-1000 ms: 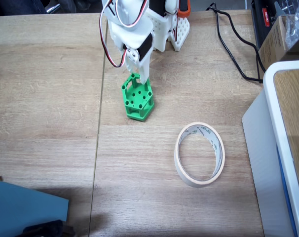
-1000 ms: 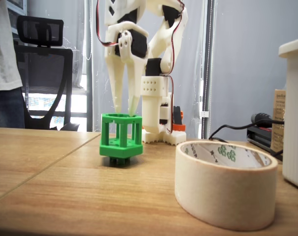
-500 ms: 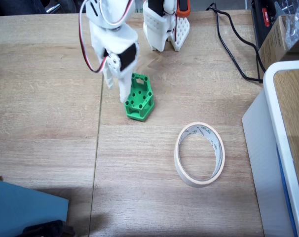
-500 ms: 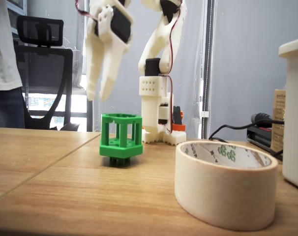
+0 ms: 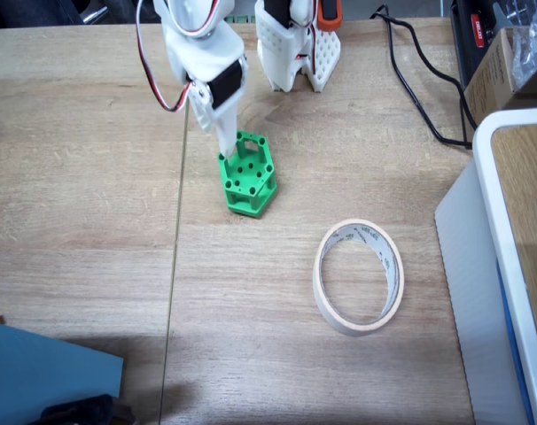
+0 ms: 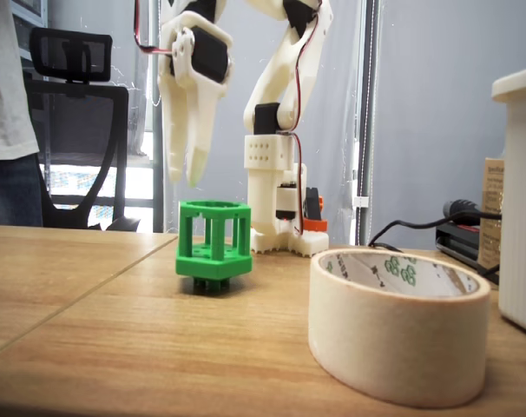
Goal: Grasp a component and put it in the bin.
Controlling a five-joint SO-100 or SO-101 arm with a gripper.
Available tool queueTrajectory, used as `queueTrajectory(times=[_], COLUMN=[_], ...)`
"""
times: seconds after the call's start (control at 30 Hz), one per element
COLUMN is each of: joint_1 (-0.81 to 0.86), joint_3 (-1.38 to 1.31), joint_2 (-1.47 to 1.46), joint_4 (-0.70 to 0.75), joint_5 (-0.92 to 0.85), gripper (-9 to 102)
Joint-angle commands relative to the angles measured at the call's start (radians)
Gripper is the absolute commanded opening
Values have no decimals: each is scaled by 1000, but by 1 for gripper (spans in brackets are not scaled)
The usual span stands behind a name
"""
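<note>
Green component [image 5: 247, 173] upright on table, gripper [image 6: 183, 178] above it, fingers nearly together, beige tape roll apart, print unreadable

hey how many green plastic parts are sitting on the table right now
1. The green part stands on the wooden table, just below the gripper in the top-down fixed view, up and left of the tape roll.

Arm [image 6: 280, 52] top beyond frame edge.

Printed marks line the inner face of the masking tape roll [image 6: 398, 334], well apart from the gripper fingers [image 6: 193, 165]: repeating small dark-green logos and a line of text. The characters are too small to read. No other text is legible.
</note>
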Motion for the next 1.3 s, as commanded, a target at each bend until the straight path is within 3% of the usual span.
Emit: queueTrajectory(times=[0.0, 0.53, 1.03, 1.27], joint_1=[-3, -11, -156, -143], joint_3=[-44, -26, -26, -25], joint_2=[0, -133, -265, -268], joint_4=[6, 5, 3, 3], joint_5=[-3, -5, -5, -5], gripper=[17, 17, 17, 12])
